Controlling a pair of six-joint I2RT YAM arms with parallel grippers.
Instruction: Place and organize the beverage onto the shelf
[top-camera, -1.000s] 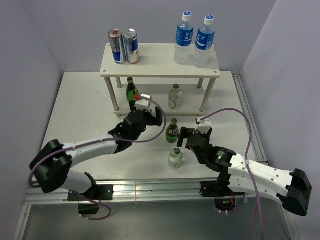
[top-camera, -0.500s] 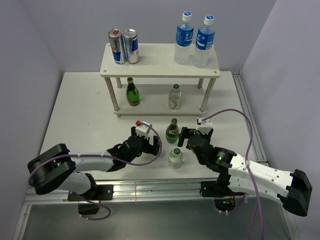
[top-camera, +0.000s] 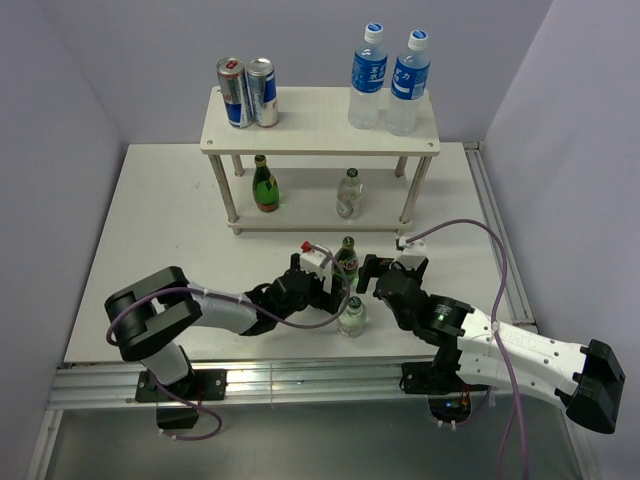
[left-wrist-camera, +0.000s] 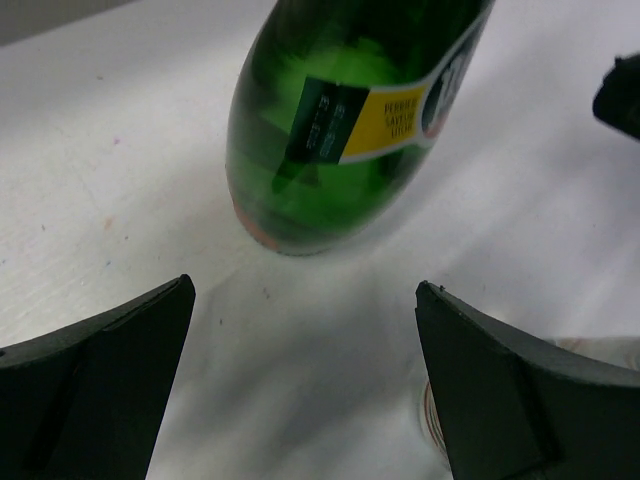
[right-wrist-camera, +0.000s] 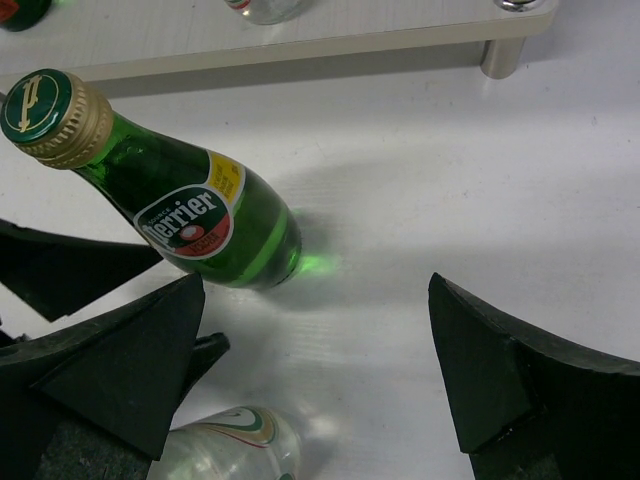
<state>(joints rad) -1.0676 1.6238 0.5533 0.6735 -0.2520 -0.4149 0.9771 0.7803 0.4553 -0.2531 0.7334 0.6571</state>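
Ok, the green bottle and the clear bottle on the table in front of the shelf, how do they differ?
The green bottle is tinted glass with a Perrier label; the clear bottle is colourless. The green bottle stands nearer the shelf, the clear bottle nearer the table's near edge. Both stand upright on it, ungripped.

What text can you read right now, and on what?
"Perrier": front label of the green bottle.
"PERRIER": its yellow side strip, left wrist view; the smaller print is blurred.
Water bottles, cans, clear bottle: labels too small or blurred.
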